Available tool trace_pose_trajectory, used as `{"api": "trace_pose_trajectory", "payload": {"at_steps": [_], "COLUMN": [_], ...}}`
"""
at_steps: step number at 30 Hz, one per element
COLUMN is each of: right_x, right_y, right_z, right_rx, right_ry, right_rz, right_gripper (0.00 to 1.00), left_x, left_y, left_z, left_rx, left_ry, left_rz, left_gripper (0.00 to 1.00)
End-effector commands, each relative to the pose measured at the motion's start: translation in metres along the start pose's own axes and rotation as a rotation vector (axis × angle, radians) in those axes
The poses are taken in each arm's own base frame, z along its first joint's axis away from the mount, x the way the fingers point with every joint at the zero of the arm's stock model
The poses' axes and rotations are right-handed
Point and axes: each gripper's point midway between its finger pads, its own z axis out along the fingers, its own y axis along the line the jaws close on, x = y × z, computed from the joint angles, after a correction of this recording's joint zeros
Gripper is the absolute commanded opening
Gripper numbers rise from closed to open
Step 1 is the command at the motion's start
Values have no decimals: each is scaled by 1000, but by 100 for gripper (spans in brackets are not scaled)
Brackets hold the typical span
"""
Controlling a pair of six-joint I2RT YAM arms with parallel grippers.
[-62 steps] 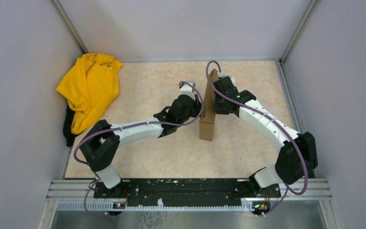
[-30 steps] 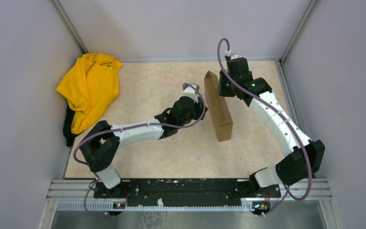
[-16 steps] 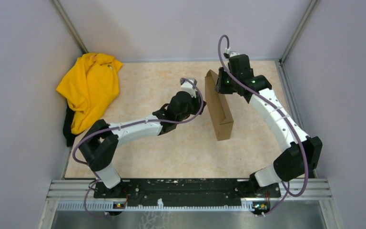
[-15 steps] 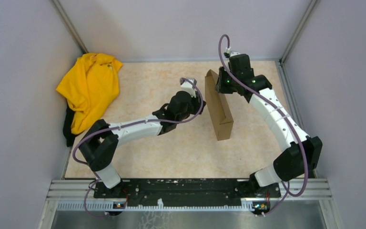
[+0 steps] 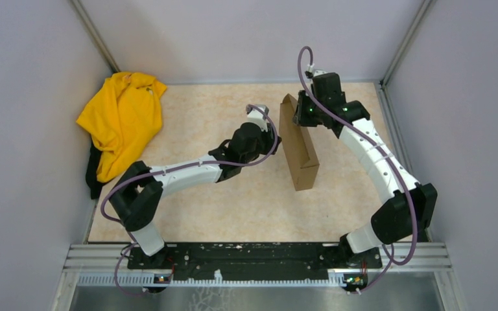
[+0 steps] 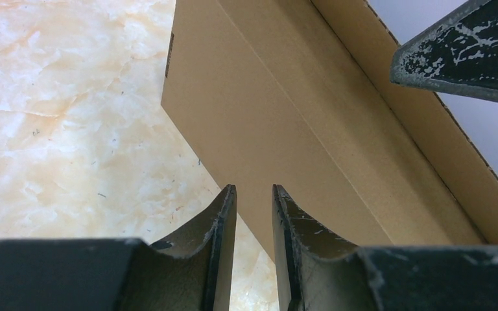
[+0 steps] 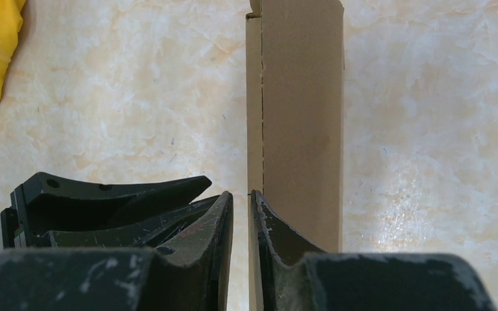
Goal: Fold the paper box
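Box [image 5: 300, 149] stands on a long edge just right of centre in the top view, running from upper left to lower right, on the table [image 5: 201, 194].

Right claw [image 5: 298, 115]: at the box's far upper end, fingers almost together. The wrist view shows a thin cardboard wall running down into the slit, but table shows beside it, so I judge that wall not pinched.

Left claw [image 5: 271, 138]: just beside the box's left face, fingers drawn close with a slim gap and nothing in it. Contact with the face cannot be told.

Handling (judgement): light corrugated board, stiff across a panel, hinging readily at the scores. A single wall bends or creases if squeezed hard or levered. Best held at a rim near a corner, and pushed on flat panels. Standing on edge, it tips easily.

Views: the top view gives the layout and the yellow cloth [image 5: 122, 123] at upper left, well apart. The left wrist view also shows the open inside with its fold lines. Only the right wrist view shows the right claw's slim gap.
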Motion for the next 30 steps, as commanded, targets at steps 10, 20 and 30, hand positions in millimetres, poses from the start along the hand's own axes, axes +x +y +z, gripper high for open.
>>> {"api": "trace_pose_trajectory", "payload": {"at_steps": [10, 20, 30], "right_x": [-54, -54, -30], "right_y": [20, 2, -4], "right_z": [-36, -30, -7], "right_rx": [-78, -49, -59], "right_ry": [-189, -174, -76], "right_rz": [-18, -1, -20], "right_gripper": [18, 18, 18], "left_x": [-8, -8, -16], "left_y": [-3, 4, 22], "left_z": [4, 6, 41], "left_rx": [18, 7, 7], "left_ry": [-18, -16, 0], "left_rz": [8, 3, 16], "left_gripper": [33, 35, 36]}}
